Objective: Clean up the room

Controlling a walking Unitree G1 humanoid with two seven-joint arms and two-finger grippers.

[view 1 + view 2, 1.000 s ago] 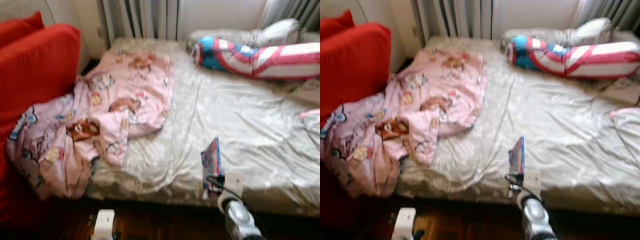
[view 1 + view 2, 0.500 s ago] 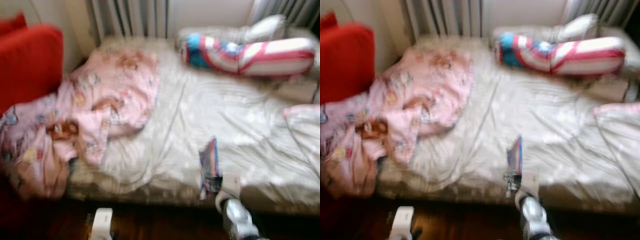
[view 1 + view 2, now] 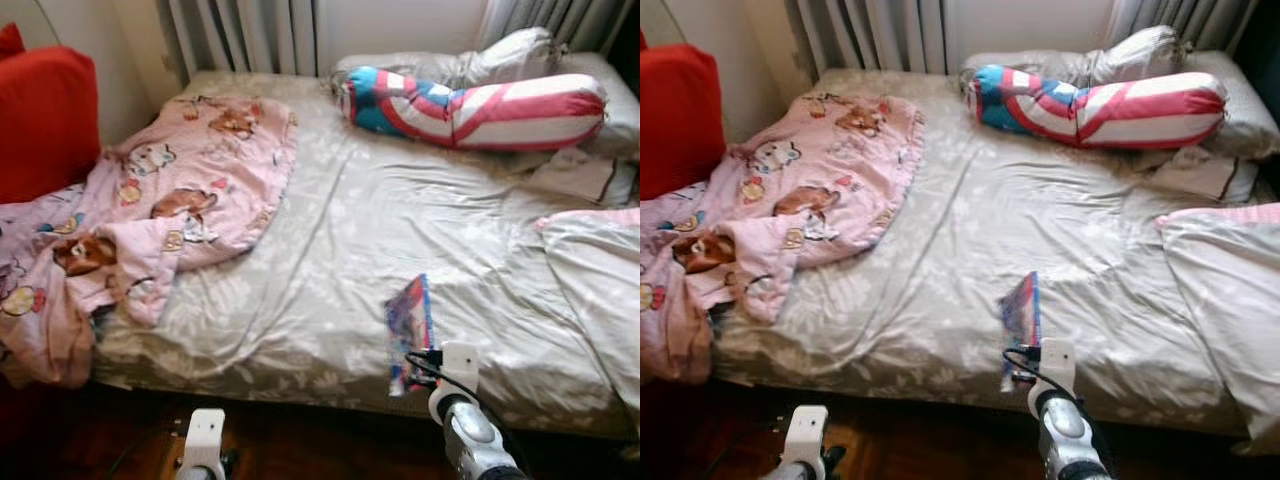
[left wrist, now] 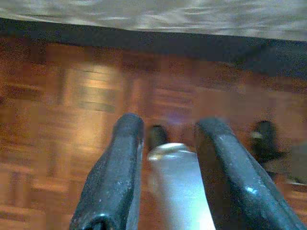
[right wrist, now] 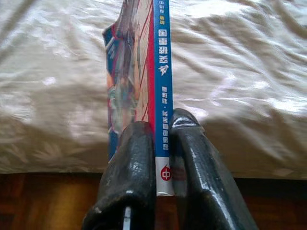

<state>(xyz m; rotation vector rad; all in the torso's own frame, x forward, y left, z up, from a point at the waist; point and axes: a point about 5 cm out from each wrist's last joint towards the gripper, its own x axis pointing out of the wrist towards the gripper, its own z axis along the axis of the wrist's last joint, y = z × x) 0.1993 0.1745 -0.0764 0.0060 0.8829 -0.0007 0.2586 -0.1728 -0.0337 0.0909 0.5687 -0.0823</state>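
A thin book with a blue spine [image 5: 160, 72] stands on edge in my right gripper [image 5: 160, 125], whose two fingers are shut on the spine's lower end. In the left eye view the book [image 3: 410, 330] is held just above the front edge of the bed [image 3: 340, 230], with the right gripper [image 3: 425, 362] below it and the silver forearm rising from the bottom of the picture. A crumpled pink cartoon-print blanket [image 3: 170, 200] lies over the bed's left side and spills off the corner. My left gripper [image 4: 170, 124] hangs open over the wooden floor beside the bed.
A striped red, white and blue bolster [image 3: 470, 105] and grey pillows [image 3: 510, 60] lie at the head of the bed. A pink-edged duvet [image 3: 590, 280] lies at the right. A red sofa [image 3: 45, 120] stands on the left. A grey curtain [image 3: 240, 35] hangs behind.
The camera has swung to the right, so the sofa slid out leftwards and the picture sharpened. The book stays in my right gripper at the bed's front edge.
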